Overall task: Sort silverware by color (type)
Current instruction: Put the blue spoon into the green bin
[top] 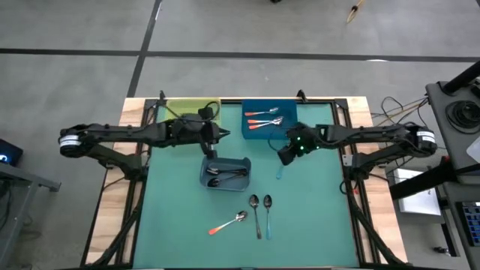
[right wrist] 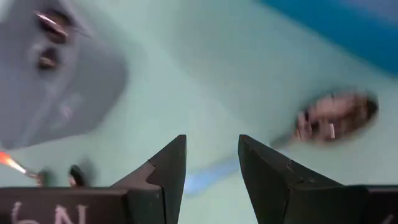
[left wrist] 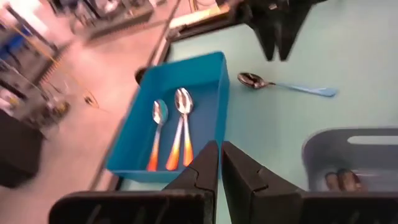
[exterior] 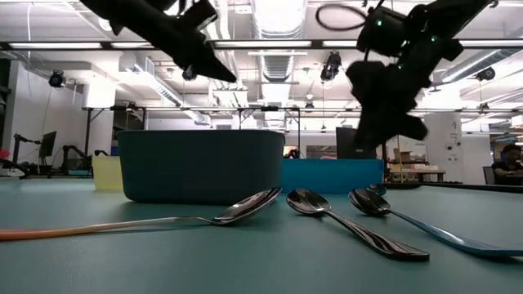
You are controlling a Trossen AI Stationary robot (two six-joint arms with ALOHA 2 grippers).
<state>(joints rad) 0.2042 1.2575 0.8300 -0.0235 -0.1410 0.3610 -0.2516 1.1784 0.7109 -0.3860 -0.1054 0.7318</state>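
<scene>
The right gripper (top: 285, 155), fingers apart, is hovering over a blue-handled spoon (left wrist: 283, 85) lying near the blue bin (top: 259, 132) toward the table's far edge. It should be straddling the handle squarely (not the bowl) before closing. The left gripper (top: 223, 135), closed and empty, is moving high up just behind the grey bin (top: 241, 178).

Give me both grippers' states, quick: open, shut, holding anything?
Left gripper: jaws shut, holding nothing, high up just behind the grey bin.
Right gripper: jaws open, holding nothing, over a light-blue-handled spoon on the mat.
</scene>
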